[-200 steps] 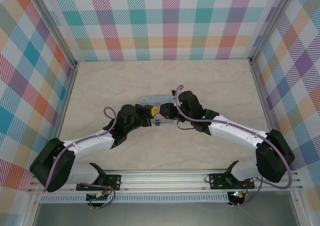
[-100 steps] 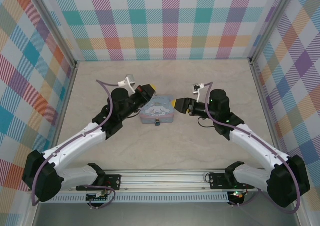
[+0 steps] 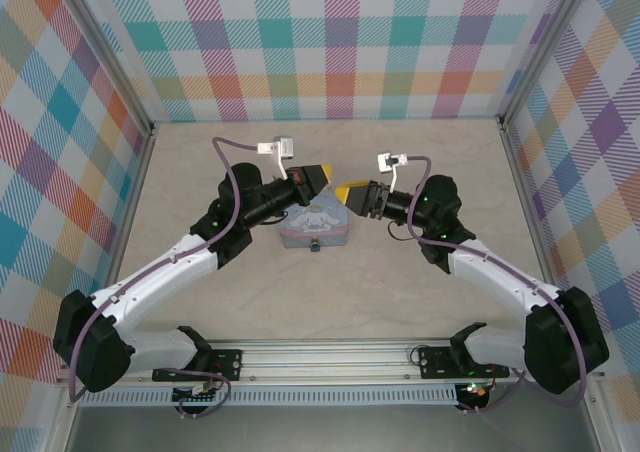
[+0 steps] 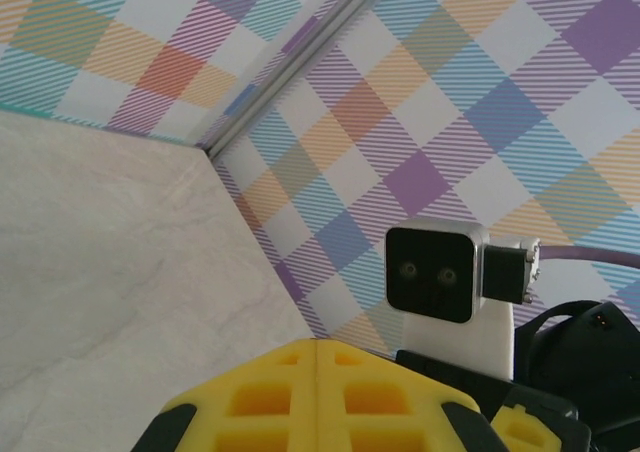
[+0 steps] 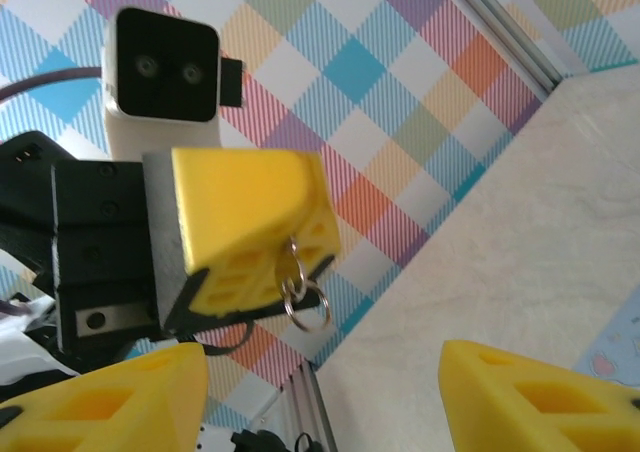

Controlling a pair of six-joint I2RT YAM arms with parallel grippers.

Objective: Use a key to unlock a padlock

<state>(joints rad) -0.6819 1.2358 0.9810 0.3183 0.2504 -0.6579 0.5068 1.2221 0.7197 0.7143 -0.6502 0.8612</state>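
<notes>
**Overhead, both grippers face each other over the tin**

From the top camera I see the pale marbled table [image 3: 420, 272] with plaid walls around it. Both arms reach in towards its middle. The pale blue cartoon-printed tin [image 3: 316, 228] lies flat between them. The left gripper [image 3: 320, 177] and right gripper [image 3: 347, 194] meet nose to nose over the tin's far side, near each other but apart.

My left wrist camera shows the left yellow pads [image 4: 260, 397] pressed together with only a thin seam between them. The right wrist's camera block [image 4: 432, 272] sits just beyond them.

From the right wrist I see my own two yellow fingers [image 5: 110, 402] spread wide apart with nothing between them. The left jaws opposite are clamped on the key [image 5: 293, 255]. I can make out little of it beyond two small silver rings [image 5: 305, 294] dangling from the seam.

The padlock [image 3: 315, 245], tiny and blue, hangs from the clasp on the tin's near side, well clear of both grippers.
</notes>
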